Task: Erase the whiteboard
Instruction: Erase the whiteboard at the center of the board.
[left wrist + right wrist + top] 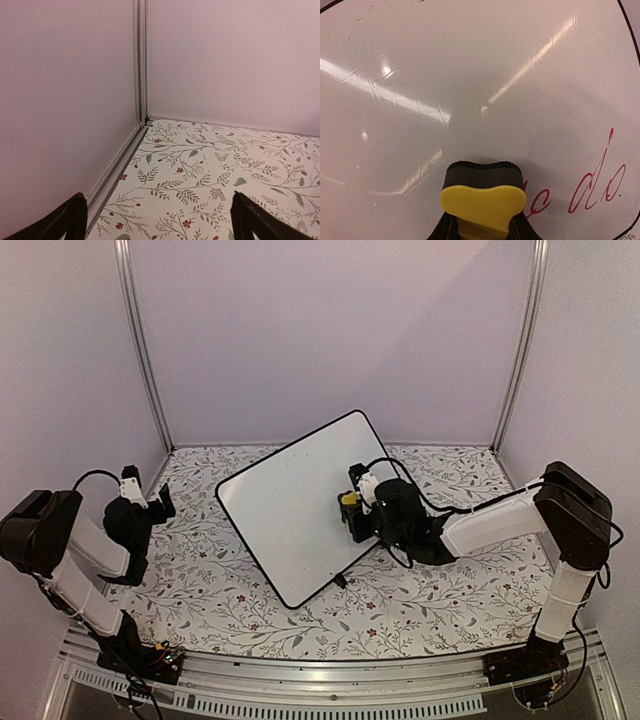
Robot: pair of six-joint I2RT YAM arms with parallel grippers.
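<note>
Whiteboard (290, 520) propped at a tilt, askew mid-table (420, 610) | step: wiping; red writing (595, 185) left near one corner | right gripper (482, 232) clamped on yellow eraser (482, 197), on board | left gripper (160, 220) spread wide, well off board | next, I judge: sweep eraser across the script

- The left arm (95, 540) was made of rounded white link covers joined by bulky black joint housings.
- The right arm (490, 525) matched it, with white links and a large black block (575, 508) between them.
- The left base (135, 645) was black, with tiny coloured spots beside it. The right base (520, 665) was black too.
- A thin black cable (95, 476) arched over the left arm, and another cable (425, 495) ran along the right.
- The left gripper (160, 502) was black and carried a small white block (130, 480). Its fingers (70, 220) were dark, tapering wedges.
- The right gripper (350, 510) was black, with a white part (370, 484) on top.
</note>
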